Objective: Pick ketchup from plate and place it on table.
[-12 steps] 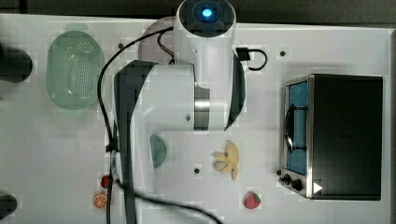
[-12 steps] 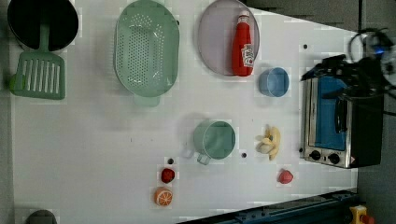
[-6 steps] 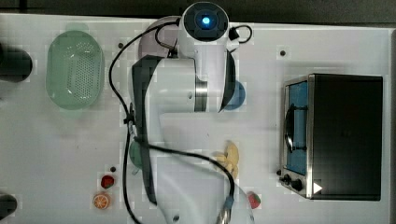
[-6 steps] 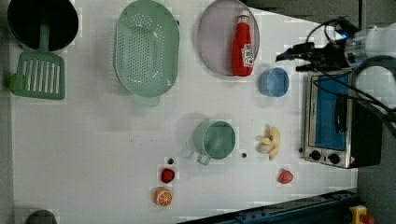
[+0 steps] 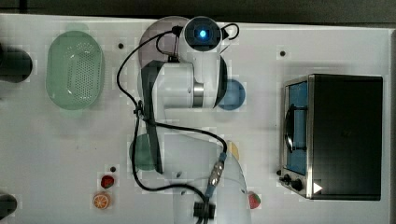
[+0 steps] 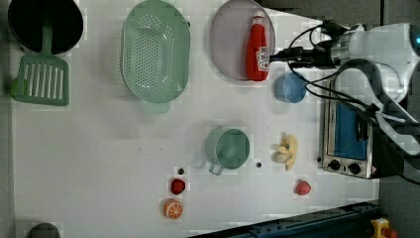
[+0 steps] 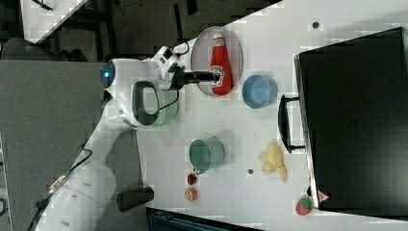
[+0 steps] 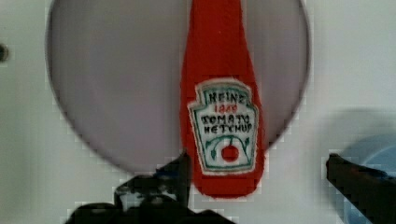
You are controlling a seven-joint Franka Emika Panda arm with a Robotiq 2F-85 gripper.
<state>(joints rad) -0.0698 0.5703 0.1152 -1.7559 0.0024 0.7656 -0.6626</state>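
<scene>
The red ketchup (image 6: pixel 257 47) bottle lies flat on the pale mauve-grey plate (image 6: pixel 230 44), white cap pointing away from its labelled base. My gripper (image 6: pixel 272 55) hovers over that base, at the plate's edge nearest the blue dish. In the wrist view the ketchup (image 8: pixel 219 93) crosses the plate (image 8: pixel 116 84), and my gripper (image 8: pixel 257 172) is open, its dark fingers (image 8: pixel 180 170) wide apart on either side of the base. In the right view the gripper (image 7: pixel 219 75) sits above the ketchup (image 7: pixel 220 62). In the top view my arm hides the bottle and much of the plate (image 5: pixel 154 37).
A blue dish (image 6: pixel 290 88) sits just beside the plate, with a toaster oven (image 6: pixel 349 134) past it. A green basket (image 6: pixel 156 49) lies on the plate's other side. A green cup (image 6: pixel 229 147), bananas (image 6: pixel 286 151), strawberries and an orange slice (image 6: pixel 173 208) dot the white table (image 6: pixel 89 158).
The arm has come down and a little way across toward the plate, bringing the gripper above the ketchup's base. The bottle has not moved.
</scene>
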